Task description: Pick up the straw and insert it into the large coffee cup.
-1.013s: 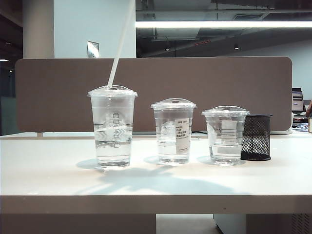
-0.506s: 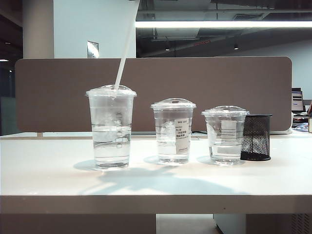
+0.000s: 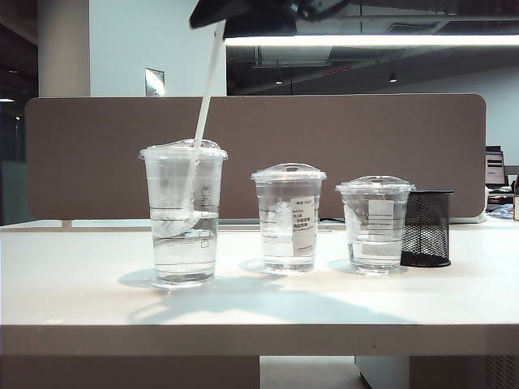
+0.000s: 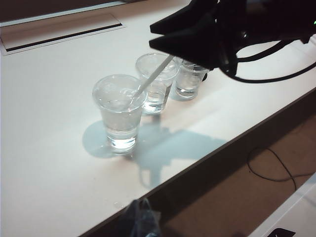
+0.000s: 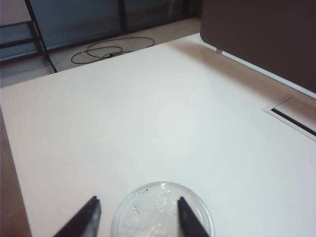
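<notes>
Now the straw (image 3: pixel 203 121) is seen passing through the domed lid of the large coffee cup (image 3: pixel 183 215), its lower end reaching down to about the water line inside the cup, whereas a second ago only its tip met the lid. It leans with its upper end tilted toward the right of the exterior view. The cup itself is found slightly further left than before, and its printed boxes are turned more toward the right side of its wall. The right gripper (image 3: pixel 243 14), absent from the exterior view a second ago, is now visible as a dark shape at the top edge above the straw's upper end. In the right wrist view its fingers (image 5: pixel 81 219) are spread apart over the lid of the large coffee cup (image 5: pixel 163 210), and the straw is not seen between them. The left gripper (image 4: pixel 140 222) appears only as a blurred dark shape at the frame edge, so its state cannot be told. The medium cup (image 3: pixel 288 219), the short cup (image 3: pixel 375 223) and the black mesh holder (image 3: pixel 426 228) are unchanged on the table (image 3: pixel 324 300).
</notes>
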{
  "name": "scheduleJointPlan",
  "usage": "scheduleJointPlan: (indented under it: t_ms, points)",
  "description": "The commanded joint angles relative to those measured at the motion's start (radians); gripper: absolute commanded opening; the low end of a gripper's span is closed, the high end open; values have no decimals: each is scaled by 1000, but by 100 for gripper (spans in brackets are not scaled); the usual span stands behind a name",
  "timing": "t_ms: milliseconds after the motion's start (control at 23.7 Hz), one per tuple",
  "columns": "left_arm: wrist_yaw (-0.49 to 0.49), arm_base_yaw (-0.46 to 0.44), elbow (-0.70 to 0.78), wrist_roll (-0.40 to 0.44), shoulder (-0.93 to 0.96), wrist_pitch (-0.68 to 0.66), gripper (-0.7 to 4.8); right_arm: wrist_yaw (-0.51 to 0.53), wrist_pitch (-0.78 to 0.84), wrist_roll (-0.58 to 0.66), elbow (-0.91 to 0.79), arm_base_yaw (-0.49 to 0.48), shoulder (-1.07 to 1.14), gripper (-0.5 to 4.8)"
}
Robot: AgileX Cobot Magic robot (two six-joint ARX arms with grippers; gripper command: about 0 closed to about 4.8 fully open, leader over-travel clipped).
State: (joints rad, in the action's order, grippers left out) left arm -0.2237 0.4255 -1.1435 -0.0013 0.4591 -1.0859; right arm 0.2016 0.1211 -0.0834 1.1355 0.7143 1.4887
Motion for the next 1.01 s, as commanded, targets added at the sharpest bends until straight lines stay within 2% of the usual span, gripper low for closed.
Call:
scheduleJointPlan:
  t_ms: [42, 127, 169, 295, 422, 506, 548, 633, 802, 1013]
  points:
    - [-1, -1, -2, -7, 0, 10, -3, 2, 42, -3, 18, 2, 27, 315]
    - [-1, -1, -2, -6, 0, 10, -3, -2, 74, -5, 20, 2, 31, 391]
    - [0, -1, -2, -7, 0, 10, -3, -2, 87, -8, 24, 2, 30, 407]
    - [-1, -1, -2, -6, 0, 10, -3, -8, 91, -26, 57, 2, 18, 410]
    - [-1, -1, -2, -6, 0, 10, -3, -58, 58, -26, 101, 2, -28, 407]
    - [1, -1, -2, -6, 0, 10, -3, -94, 6, -38, 126, 3, -108, 237]
    - [0, -1, -2, -7, 0, 10, -3, -98, -27, -59, 126, 3, -178, -1]
    - [0, -1, -2, -7, 0, 10, -3, -101, -59, -60, 126, 3, -239, -8]
    - [0, -1, -2, -7, 0, 10, -3, -198, -150, -80, 125, 3, -381, -8]
    - [0, -1, -2, -7, 0, 10, -3, -223, -203, -87, 34, 2, -586, -8]
